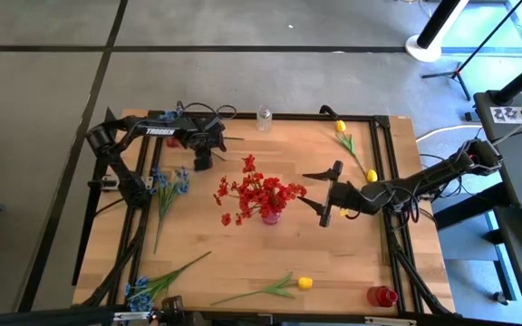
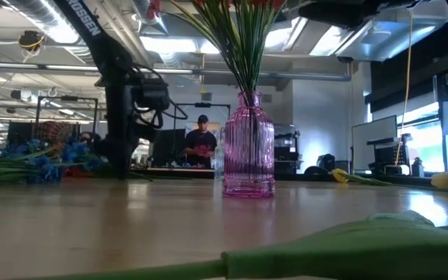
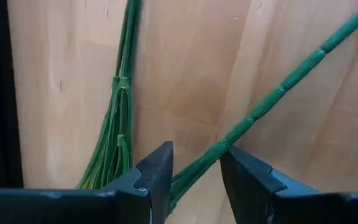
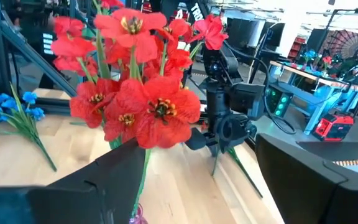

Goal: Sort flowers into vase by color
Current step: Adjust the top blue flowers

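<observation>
My left gripper points down at the table's far left. Its open fingers stand on either side of a thin, jointed green stem that lies on the wood; the blossom end is out of sight. A fan of green stems lies beside it. The pink ribbed vase stands mid-table with red flowers in it. My right gripper hangs open and level just right of the red flowers, holding nothing. Blue flowers and yellow tulips lie loose on the table. My left gripper comes from above with the stem running slantwise through the gap between its fingers. The stem passes close to one fingertip; I cannot tell whether they touch. The stem lies flat on the table.
A clear glass vase stands at the far edge and a red vase at the near right corner. More blue flowers and a yellow tulip lie along the near edge. Black frame rails run along the table's sides.
</observation>
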{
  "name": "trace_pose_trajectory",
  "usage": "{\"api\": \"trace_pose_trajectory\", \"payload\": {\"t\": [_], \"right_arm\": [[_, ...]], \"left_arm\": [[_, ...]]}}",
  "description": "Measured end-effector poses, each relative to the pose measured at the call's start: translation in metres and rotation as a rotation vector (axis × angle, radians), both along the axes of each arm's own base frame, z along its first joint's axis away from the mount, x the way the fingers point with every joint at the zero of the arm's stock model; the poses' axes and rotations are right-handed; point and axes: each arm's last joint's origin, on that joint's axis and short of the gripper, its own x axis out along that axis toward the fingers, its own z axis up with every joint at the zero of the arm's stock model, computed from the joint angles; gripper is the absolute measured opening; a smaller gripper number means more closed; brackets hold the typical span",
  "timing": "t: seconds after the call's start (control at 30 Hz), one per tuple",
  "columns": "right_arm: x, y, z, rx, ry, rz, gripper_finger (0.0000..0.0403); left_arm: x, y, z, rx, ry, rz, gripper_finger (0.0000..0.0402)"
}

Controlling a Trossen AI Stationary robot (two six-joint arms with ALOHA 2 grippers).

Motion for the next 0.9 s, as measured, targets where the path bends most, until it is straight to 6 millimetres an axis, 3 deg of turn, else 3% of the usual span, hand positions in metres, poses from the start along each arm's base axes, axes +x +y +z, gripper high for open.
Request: {"api": "trace_pose_trajectory", "payload": {"t": [0.23, 0.37, 0.6, 0.7, 0.8, 0.9], "right_arm": [[0.000, 0.000, 0.000, 0.040, -0.010, 0.009, 0.0303], [0.000, 0.000, 0.001, 0.044, -0.016, 0.010, 0.0303], [0.000, 0.000, 0.001, 0.040, -0.023, 0.010, 0.0303], [0.000, 0.000, 0.001, 0.037, -0.022, 0.010, 0.0303], [0.000, 0.000, 0.001, 0.035, -0.016, 0.010, 0.0303], [0.000, 0.000, 0.000, 0.030, -0.005, 0.010, 0.0303]], "left_arm": [[0.004, 0.001, 0.000, 0.105, 0.001, 0.084, 0.0017], [0.014, -0.012, 0.006, 0.227, 0.120, 0.061, 0.0015], [0.046, -0.050, 0.043, 0.314, 0.197, 0.053, 0.0013], [0.055, -0.068, 0.050, 0.196, 0.111, 0.100, 0.0014], [0.063, -0.081, 0.043, 0.012, -0.023, 0.121, 0.0023], [0.067, -0.085, 0.034, -0.046, -0.135, 0.172, 0.0034]]}}
